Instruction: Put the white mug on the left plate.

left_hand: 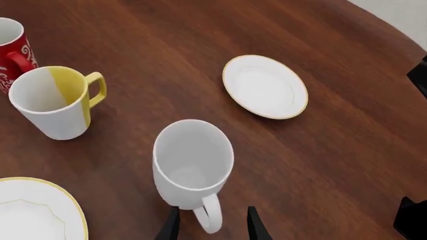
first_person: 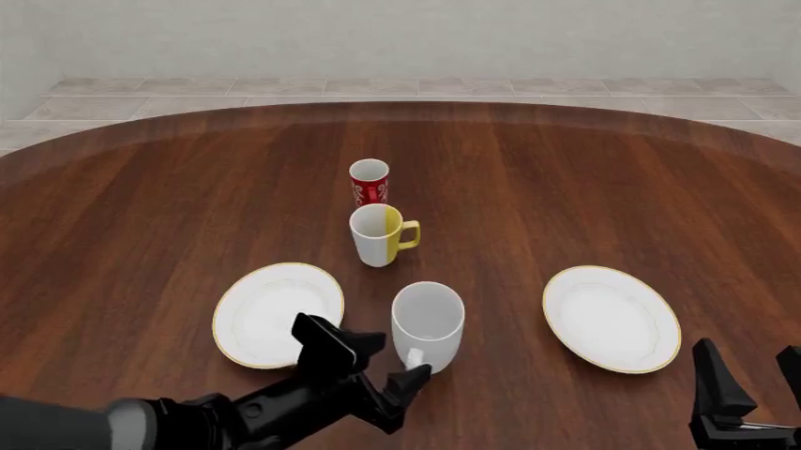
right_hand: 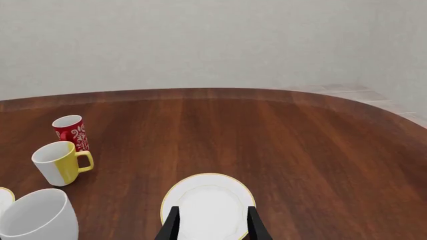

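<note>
The white mug (first_person: 429, 322) stands upright on the table, its loop handle (first_person: 411, 357) facing the near edge. It sits just right of the left plate (first_person: 278, 314), a gold-rimmed white plate. My left gripper (first_person: 373, 364) is open at the handle. In the left wrist view the white mug (left_hand: 193, 160) fills the centre, and its handle (left_hand: 209, 216) lies between the open fingers (left_hand: 169, 228) without being pinched. The left plate (left_hand: 30, 210) shows at that frame's corner. My right gripper (first_person: 753, 377) is open and empty, near the table's front right.
A second identical plate (first_person: 612, 319) lies to the mug's right, below my right gripper (right_hand: 212, 227) in the right wrist view. A white mug with a yellow side and handle (first_person: 379, 235) and a red-and-white cup (first_person: 368, 182) stand behind the white mug.
</note>
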Robot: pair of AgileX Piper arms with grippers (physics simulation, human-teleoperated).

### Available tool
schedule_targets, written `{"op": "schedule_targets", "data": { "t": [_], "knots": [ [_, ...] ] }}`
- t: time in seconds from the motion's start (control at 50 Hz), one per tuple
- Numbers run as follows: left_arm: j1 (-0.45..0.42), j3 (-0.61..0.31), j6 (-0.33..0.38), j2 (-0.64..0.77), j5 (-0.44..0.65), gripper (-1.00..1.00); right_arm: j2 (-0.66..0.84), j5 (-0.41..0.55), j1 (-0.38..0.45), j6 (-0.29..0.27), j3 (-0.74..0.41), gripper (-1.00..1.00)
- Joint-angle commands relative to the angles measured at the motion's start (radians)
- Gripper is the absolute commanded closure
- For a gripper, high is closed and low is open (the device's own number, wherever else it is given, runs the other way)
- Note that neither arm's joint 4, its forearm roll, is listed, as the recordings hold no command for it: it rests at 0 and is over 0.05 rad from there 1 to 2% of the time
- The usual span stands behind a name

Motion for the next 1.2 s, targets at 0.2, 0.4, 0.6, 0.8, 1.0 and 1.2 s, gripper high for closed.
{"op": "schedule_targets", "data": {
  "t": [0.2, 0.4, 0.6, 0.8, 1.0, 1.2],
  "knots": [
    [0.003, -0.007, 0.002, 0.038, -0.026, -1.00, -0.002, 0.002, 0.000, 0.001, 0.001, -1.00],
    [0.003, -0.015, 0.002, 0.064, -0.039, -1.00, 0.007, -0.004, 0.000, 0.001, 0.001, -1.00],
    [0.003, -0.022, 0.000, 0.083, -0.048, -1.00, 0.008, -0.004, 0.001, 0.002, 0.001, -1.00],
    [0.001, -0.029, -0.004, 0.107, -0.059, -1.00, 0.001, 0.001, 0.000, 0.003, 0.001, -1.00],
    [-0.003, -0.037, -0.005, 0.123, -0.062, -1.00, -0.001, 0.003, 0.002, 0.004, 0.003, -1.00],
    [-0.010, -0.043, -0.016, 0.147, -0.075, -1.00, 0.006, -0.003, 0.004, 0.006, 0.003, -1.00]
  ]
}}
